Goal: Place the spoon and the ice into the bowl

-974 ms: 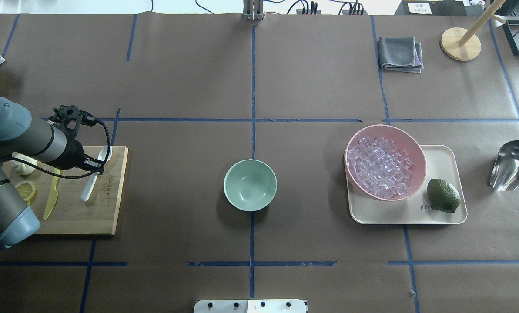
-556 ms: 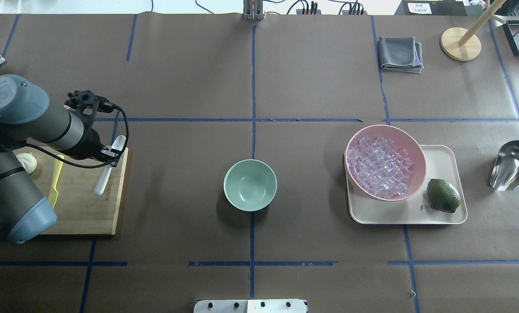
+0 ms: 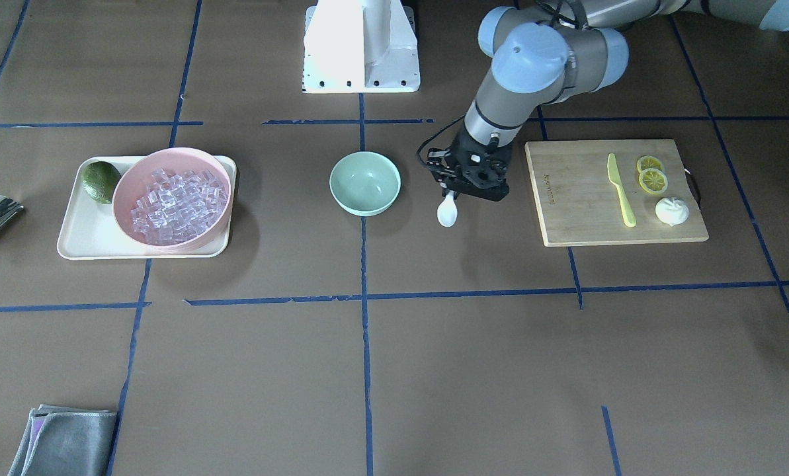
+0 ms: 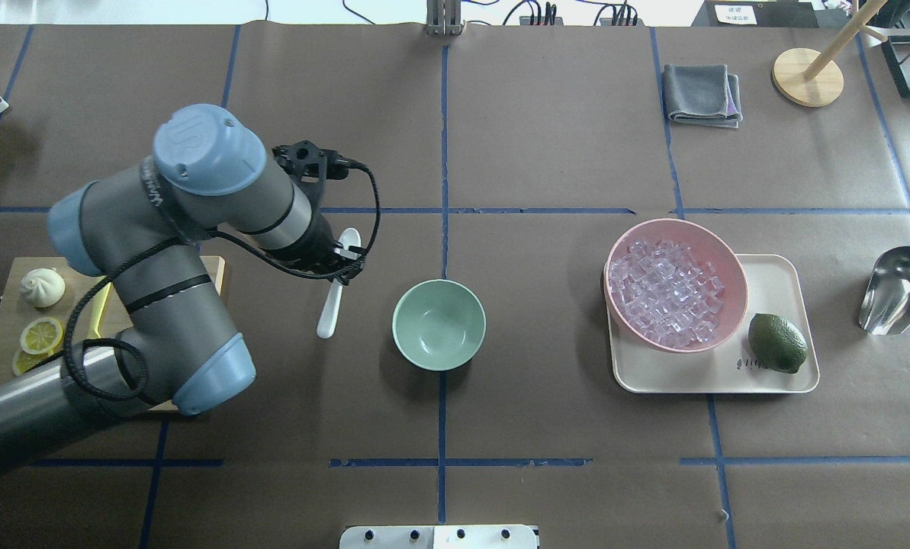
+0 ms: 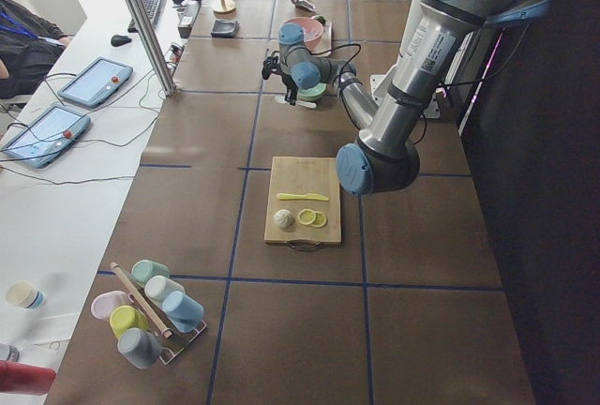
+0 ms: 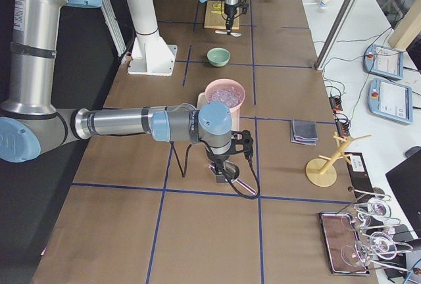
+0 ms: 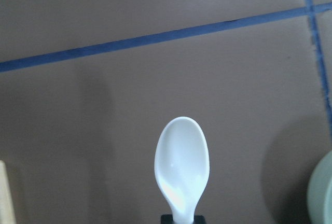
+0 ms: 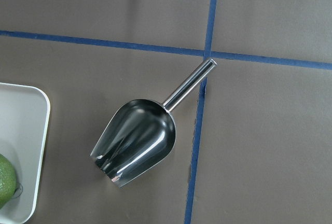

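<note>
My left gripper (image 4: 339, 273) is shut on the white spoon (image 4: 329, 309) and holds it above the table, just left of the mint-green bowl (image 4: 438, 324). In the front view the spoon's scoop (image 3: 447, 211) hangs below the gripper (image 3: 453, 194), right of the bowl (image 3: 365, 183). The left wrist view shows the scoop (image 7: 181, 164) and the bowl's rim (image 7: 325, 193) at the right edge. The ice (image 4: 667, 293) fills the pink bowl (image 4: 738, 267). My right gripper (image 6: 222, 171) shows only in the right side view; I cannot tell if it is open.
A metal scoop (image 8: 137, 141) lies on the table under the right wrist camera, right of the cream tray (image 4: 779, 278) with an avocado (image 4: 776, 343). The cutting board (image 3: 579, 198) holds a yellow-green knife (image 3: 621, 192), lemon slices and a bun. A grey cloth (image 4: 701, 94) lies far right.
My left arm has carried the spoon rightward off the cutting board to just left of the green bowl. The bowls, ice and scoop have not moved.
</note>
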`<state>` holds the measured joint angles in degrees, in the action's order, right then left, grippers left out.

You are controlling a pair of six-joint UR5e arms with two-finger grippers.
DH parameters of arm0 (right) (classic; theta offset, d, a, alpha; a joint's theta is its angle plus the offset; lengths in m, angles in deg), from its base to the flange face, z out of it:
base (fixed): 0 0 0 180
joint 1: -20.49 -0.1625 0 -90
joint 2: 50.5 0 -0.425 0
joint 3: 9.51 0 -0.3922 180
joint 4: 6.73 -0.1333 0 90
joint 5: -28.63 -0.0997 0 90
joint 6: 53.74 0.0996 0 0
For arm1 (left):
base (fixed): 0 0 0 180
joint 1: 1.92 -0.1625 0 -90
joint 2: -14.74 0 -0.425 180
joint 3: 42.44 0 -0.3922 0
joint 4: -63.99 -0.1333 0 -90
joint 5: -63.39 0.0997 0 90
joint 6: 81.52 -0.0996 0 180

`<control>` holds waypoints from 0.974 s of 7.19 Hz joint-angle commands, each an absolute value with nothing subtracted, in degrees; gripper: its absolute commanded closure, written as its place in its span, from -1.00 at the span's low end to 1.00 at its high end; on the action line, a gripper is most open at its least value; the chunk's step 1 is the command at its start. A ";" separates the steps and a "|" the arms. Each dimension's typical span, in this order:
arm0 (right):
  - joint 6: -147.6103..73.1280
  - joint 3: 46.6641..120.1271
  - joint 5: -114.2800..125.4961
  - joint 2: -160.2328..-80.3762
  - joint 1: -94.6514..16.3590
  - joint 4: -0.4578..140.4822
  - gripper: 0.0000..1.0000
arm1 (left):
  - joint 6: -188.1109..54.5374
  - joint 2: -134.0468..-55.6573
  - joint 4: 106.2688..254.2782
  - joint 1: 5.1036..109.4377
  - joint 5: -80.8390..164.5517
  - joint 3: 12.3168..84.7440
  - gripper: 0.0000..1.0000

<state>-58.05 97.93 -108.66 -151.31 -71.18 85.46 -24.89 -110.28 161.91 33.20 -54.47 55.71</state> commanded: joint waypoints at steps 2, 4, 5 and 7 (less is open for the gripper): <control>-58.05 97.72 -108.66 -151.48 -71.18 85.46 -1.00 | -22.72 -116.55 162.08 27.79 -54.38 53.19 0.97; -58.05 97.72 -108.74 -151.48 -71.10 85.46 -1.00 | -22.89 -117.18 162.34 26.11 -54.38 52.92 0.77; -58.05 97.72 -108.66 -151.48 -71.18 85.46 -1.00 | -22.89 -117.36 162.69 26.03 -54.38 53.01 -0.27; -58.05 97.63 -108.65 -151.48 -71.18 85.46 -1.00 | -23.07 -117.53 162.87 26.11 -54.38 53.10 -0.99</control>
<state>-58.05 97.68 -108.63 -151.48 -71.17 85.46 -22.94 -117.48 162.73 26.14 -54.38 53.06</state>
